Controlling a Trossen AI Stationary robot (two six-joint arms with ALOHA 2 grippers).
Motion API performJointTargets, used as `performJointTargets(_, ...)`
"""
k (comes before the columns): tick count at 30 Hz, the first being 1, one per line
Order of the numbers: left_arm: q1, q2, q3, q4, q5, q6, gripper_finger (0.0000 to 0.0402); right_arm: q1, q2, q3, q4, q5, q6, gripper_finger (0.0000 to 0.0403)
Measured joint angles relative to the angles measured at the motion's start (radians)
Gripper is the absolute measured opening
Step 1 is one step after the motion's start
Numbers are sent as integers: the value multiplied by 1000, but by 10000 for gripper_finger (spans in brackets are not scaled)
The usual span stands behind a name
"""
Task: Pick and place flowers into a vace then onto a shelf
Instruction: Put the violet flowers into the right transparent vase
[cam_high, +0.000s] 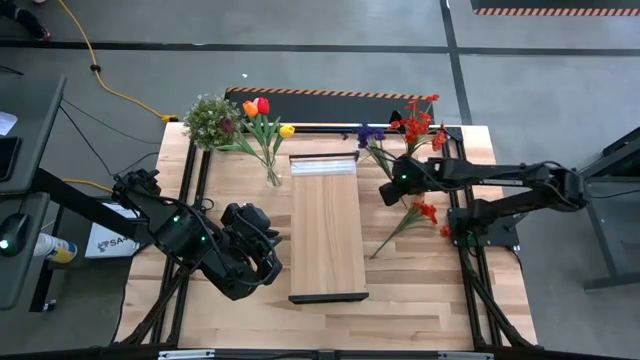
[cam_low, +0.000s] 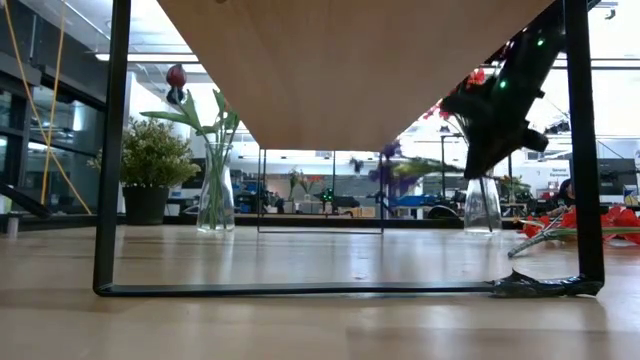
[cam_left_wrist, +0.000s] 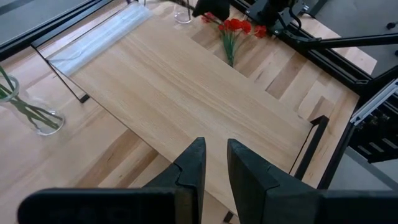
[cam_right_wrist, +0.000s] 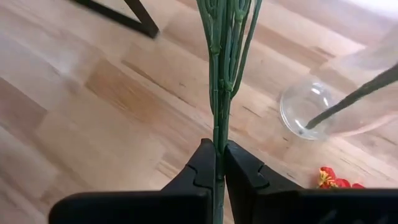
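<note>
My right gripper (cam_right_wrist: 217, 163) is clamped shut on the purple spray's stem (cam_right_wrist: 219, 93), right of frame centre, above the glass vase (cam_right_wrist: 305, 107). Next, I judge, steer the stem down its mouth.

Red flowers (cam_high: 418, 125), green stems, pale shelf (cam_high: 327, 230).

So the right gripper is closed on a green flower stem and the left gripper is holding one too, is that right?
Not quite. The right gripper is shut on a green stem, but the left gripper holds nothing; the left wrist view shows only the bare shelf between its fingers.
</note>
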Motion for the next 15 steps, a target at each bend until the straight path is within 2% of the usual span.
performJointTargets(8,0,0,0,0,0,0,101,0,-156,0,-29,0,35,17)
performJointTargets(15,0,0,0,0,-2,0,101,0,-264,1,-36,-16,36,8)
